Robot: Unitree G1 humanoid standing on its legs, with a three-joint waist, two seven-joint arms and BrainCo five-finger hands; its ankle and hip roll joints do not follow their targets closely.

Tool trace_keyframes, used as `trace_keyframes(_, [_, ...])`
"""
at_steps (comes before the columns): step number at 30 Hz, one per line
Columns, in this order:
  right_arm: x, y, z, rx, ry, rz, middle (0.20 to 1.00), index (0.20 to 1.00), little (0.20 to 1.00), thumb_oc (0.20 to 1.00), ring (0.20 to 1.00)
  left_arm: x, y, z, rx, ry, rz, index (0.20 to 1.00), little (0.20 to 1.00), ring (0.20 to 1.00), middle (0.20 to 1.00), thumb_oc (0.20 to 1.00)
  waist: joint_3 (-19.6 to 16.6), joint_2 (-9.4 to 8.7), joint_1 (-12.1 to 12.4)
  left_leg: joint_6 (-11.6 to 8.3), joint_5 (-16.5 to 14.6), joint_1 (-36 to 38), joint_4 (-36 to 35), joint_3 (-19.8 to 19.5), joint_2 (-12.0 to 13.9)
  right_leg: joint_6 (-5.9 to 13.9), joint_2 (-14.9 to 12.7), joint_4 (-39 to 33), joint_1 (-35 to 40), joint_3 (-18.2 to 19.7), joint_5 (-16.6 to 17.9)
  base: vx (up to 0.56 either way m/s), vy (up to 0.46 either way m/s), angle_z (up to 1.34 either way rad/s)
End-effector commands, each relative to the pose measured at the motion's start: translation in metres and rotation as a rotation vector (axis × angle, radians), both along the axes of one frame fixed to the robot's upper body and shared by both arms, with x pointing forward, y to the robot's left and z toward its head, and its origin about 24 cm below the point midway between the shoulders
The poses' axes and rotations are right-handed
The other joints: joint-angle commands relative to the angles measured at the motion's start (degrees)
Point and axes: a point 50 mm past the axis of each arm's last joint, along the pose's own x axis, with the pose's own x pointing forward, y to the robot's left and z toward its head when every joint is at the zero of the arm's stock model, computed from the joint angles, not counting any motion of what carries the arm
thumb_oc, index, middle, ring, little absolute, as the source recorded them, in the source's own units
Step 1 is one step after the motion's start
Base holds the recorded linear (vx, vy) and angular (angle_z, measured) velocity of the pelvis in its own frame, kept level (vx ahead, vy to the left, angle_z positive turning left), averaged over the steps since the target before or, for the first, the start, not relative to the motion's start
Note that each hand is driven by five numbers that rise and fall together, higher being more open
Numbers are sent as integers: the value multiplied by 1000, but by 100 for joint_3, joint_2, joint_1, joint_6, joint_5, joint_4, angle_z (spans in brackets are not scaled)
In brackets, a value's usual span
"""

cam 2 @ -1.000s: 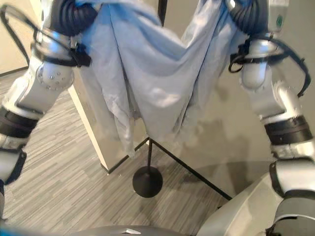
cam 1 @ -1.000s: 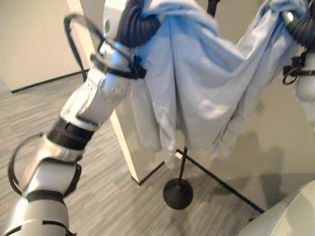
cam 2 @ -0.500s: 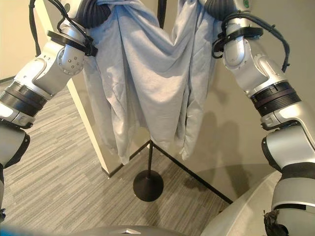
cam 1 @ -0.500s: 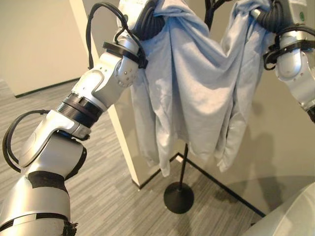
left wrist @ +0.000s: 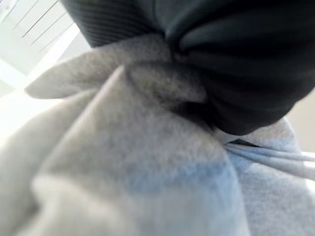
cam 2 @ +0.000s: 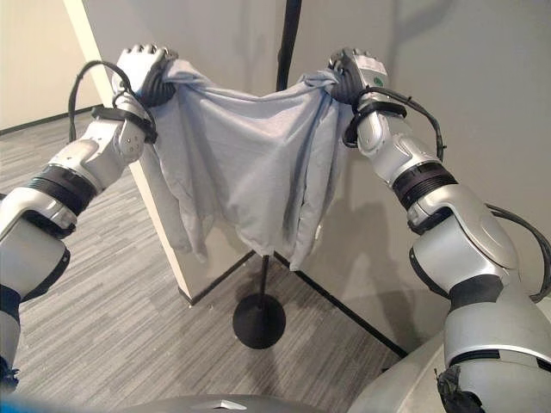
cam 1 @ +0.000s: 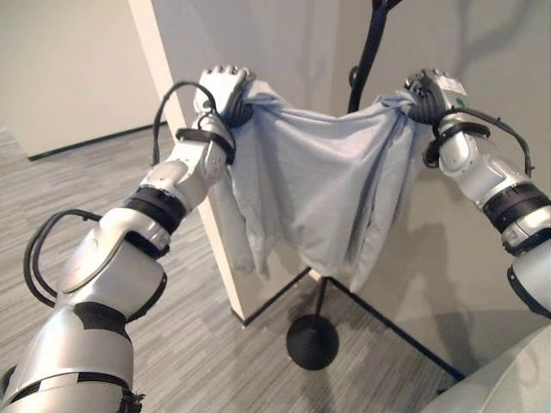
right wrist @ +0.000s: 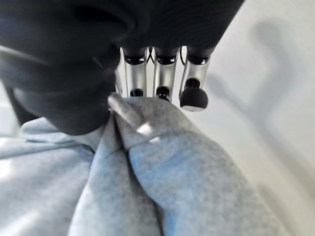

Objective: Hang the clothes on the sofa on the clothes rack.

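Observation:
A light grey sweatshirt (cam 1: 318, 185) hangs stretched in the air between my two raised hands, its sleeves dangling below. My left hand (cam 1: 222, 89) is shut on its left upper corner and my right hand (cam 1: 428, 91) is shut on its right upper corner. The black clothes rack pole (cam 1: 368, 47) rises just behind the cloth, and its round base (cam 1: 312, 342) stands on the floor under it. In the right wrist view my fingers (right wrist: 161, 73) curl over bunched grey cloth (right wrist: 172, 182). The left wrist view has cloth (left wrist: 123, 162) pressed against the dark cover.
A cream wall corner (cam 1: 185, 138) juts out behind my left arm. A beige wall (cam 1: 482, 292) runs behind the rack to the right. Grey wood-look floor (cam 1: 198, 353) spreads to the left. A pale curved edge, possibly the sofa (cam 1: 508, 379), sits at the lower right.
Both hands have come down into view and moved forward, holding the sweatshirt's top edge out in front of the rack pole. The view has hardly moved.

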Motion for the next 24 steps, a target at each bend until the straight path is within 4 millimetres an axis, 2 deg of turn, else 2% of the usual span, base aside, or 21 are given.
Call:
trace_keyframes(1, [-4, -23, 51, -35, -133, -96, 200, 200, 200, 200, 200, 2, 0, 48, 2, -116, 37, 200, 200, 200, 200, 200, 338, 10, 266, -246, -674, 531, 33, 131, 22, 554, -75, 71, -31, -168, -133, 0, 0, 0])
trace_keyframes(7, [0, -28, 11, -145, -23, -129, 200, 200, 200, 200, 200, 3, -3, 39, 16, -92, 28, 200, 200, 200, 200, 200, 391, 50, 251, -234, -670, 531, 33, 132, 11, 558, -90, 71, -31, -172, -130, 0, 0, 0])
trace_keyframes(10, [0, -30, -2, -208, 14, -138, 200, 200, 200, 200, 200, 3, -5, 38, 27, -88, 21, 200, 200, 200, 200, 200, 412, 81, 231, -227, -676, 539, 33, 144, 4, 556, -100, 71, -35, -173, -134, 0, 0, 0])
trace_keyframes(16, [-4, -43, -18, -212, 49, -169, 200, 200, 200, 200, 200, 2, -5, 42, 18, -104, 14, 200, 200, 200, 200, 200, 427, 131, 208, -221, -680, 552, 33, 154, -10, 566, -113, 71, -27, -179, -133, -3, 3, -1])
trace_keyframes(19, [-10, -54, -38, -212, 87, -178, 200, 200, 200, 200, 200, -1, -4, 47, -5, -129, -1, 200, 200, 200, 200, 200, 434, 161, 173, -218, -695, 568, 33, 162, -19, 571, -120, 71, -5, -180, -143, 0, 0, 0])
trace_keyframes(21, [-11, -56, -41, -208, 93, -179, 200, 200, 200, 200, 200, -2, -4, 48, -10, -130, -2, 200, 200, 200, 200, 200, 437, 165, 167, -218, -697, 570, 33, 162, -19, 571, -121, 71, -3, -181, -146, 0, 0, 0])
trace_keyframes(24, [-17, -59, -62, -205, 138, -169, 200, 200, 200, 200, 200, -4, -2, 47, -18, -135, -8, 200, 200, 200, 200, 200, 447, 187, 142, -214, -707, 586, 33, 171, -16, 572, -124, 71, 5, -188, -151, 0, 0, 0])
